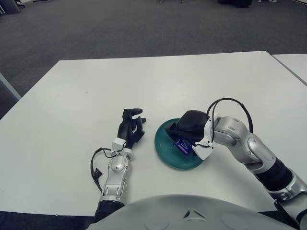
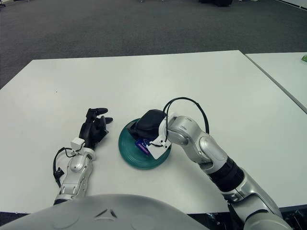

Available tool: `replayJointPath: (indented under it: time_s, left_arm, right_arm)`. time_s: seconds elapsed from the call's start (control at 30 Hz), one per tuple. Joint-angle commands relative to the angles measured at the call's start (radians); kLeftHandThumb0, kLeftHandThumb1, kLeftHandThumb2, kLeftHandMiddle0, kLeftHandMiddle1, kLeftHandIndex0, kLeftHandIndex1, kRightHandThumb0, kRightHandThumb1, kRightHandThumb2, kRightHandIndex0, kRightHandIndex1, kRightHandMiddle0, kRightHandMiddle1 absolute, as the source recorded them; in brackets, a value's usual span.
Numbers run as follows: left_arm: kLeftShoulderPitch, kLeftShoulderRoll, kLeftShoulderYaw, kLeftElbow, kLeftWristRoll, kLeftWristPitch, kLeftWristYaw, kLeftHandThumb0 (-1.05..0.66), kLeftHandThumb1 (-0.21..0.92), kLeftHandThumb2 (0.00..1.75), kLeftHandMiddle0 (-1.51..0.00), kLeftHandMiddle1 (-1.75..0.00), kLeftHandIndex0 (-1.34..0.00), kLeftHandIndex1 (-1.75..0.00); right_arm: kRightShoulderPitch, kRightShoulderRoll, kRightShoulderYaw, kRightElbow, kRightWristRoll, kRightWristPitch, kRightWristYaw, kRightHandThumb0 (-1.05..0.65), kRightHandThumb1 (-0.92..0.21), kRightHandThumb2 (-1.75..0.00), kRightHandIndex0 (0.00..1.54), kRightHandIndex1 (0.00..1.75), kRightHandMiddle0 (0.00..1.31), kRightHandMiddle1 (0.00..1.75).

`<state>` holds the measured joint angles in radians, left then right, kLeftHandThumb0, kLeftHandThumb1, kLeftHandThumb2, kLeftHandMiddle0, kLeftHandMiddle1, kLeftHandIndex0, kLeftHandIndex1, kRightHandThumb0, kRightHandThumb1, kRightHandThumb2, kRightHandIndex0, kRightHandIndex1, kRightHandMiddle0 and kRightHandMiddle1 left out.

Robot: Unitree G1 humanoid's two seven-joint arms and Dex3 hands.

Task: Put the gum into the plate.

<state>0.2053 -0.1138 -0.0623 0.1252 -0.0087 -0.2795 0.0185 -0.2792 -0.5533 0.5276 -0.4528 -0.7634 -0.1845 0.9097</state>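
Observation:
A teal plate (image 1: 167, 152) lies on the white table (image 1: 144, 81) near the front, slightly right of centre. My right hand (image 1: 186, 132) hangs low over the plate's middle, fingers curled around a small blue gum pack (image 1: 183, 146) that pokes out beneath the palm, close to the plate's surface; whether the pack touches the plate is hidden. In the right eye view the same hand (image 2: 147, 130) covers part of the plate (image 2: 125, 148), with the gum (image 2: 142, 145) under it. My left hand (image 1: 130, 125) shows just left of the plate, fingers relaxed and holding nothing.
A second white table (image 1: 293, 63) edges in at the far right. Dark carpet (image 1: 96, 28) stretches beyond the table's far edge. A black cable (image 1: 230, 106) loops above my right wrist.

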Motion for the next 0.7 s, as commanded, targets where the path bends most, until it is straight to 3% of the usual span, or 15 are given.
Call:
replayJointPath:
  time_s: [0.0,0.17,0.27,0.43,0.47,0.5,0.57,0.67]
  left_arm:
    - [-0.002,-0.004,0.005,0.032,-0.012,0.018,-0.003,-0.68,0.92,0.81,-0.25,-1.28,-0.10,-1.42]
    - [0.001,-0.004,0.002,0.029,-0.015,0.004,-0.006,-0.69,0.92,0.81,-0.25,-1.28,-0.10,-1.41]
    - [-0.001,-0.002,0.001,0.032,-0.013,-0.005,-0.005,-0.70,0.92,0.82,-0.26,-1.27,-0.11,-1.40]
    - [-0.003,0.000,0.003,0.033,-0.023,-0.011,-0.014,-0.71,0.92,0.81,-0.27,-1.24,-0.12,-1.38]
    - [-0.004,0.000,0.004,0.035,-0.026,-0.012,-0.015,-0.72,0.92,0.81,-0.26,-1.23,-0.12,-1.37]
    - [-0.006,0.000,0.005,0.038,-0.031,-0.013,-0.018,-0.72,0.92,0.81,-0.26,-1.23,-0.12,-1.37]
    - [-0.010,0.001,0.009,0.045,-0.040,-0.013,-0.024,-0.74,0.92,0.82,-0.25,-1.21,-0.11,-1.35]
    - [-0.019,0.004,0.018,0.063,-0.054,-0.019,-0.035,-0.76,0.92,0.84,-0.23,-1.19,-0.10,-1.34]
  right_arm:
    - [-0.023,0.000,-0.013,-0.009,0.018,0.007,0.017,-0.40,-0.59,-0.97,0.87,1.75,0.40,1.75]
    - [-0.012,0.007,-0.012,-0.013,0.013,0.036,0.030,-0.39,-0.65,-0.89,0.77,1.75,0.37,1.75]
    - [-0.005,0.006,-0.005,-0.014,-0.012,0.036,0.021,-0.37,-0.81,-0.67,0.62,1.75,0.27,1.75]
    - [-0.009,0.007,0.019,0.016,-0.057,0.015,0.002,-0.36,-0.90,-0.54,0.43,1.75,0.20,1.75]
    - [-0.012,0.008,0.022,0.023,-0.062,0.010,-0.002,-0.49,-0.91,-0.57,0.36,1.75,0.13,1.57]
    - [-0.014,0.007,0.025,0.033,-0.065,0.002,-0.009,-0.53,-0.91,-0.58,0.33,1.75,0.10,1.51]
    - [-0.015,0.006,0.027,0.050,-0.069,-0.013,-0.025,-0.65,-0.92,-0.61,0.23,1.61,0.04,1.25]
    - [-0.013,0.003,0.025,0.071,-0.068,-0.036,-0.048,-0.74,-0.92,-0.63,0.22,1.19,0.01,1.00]
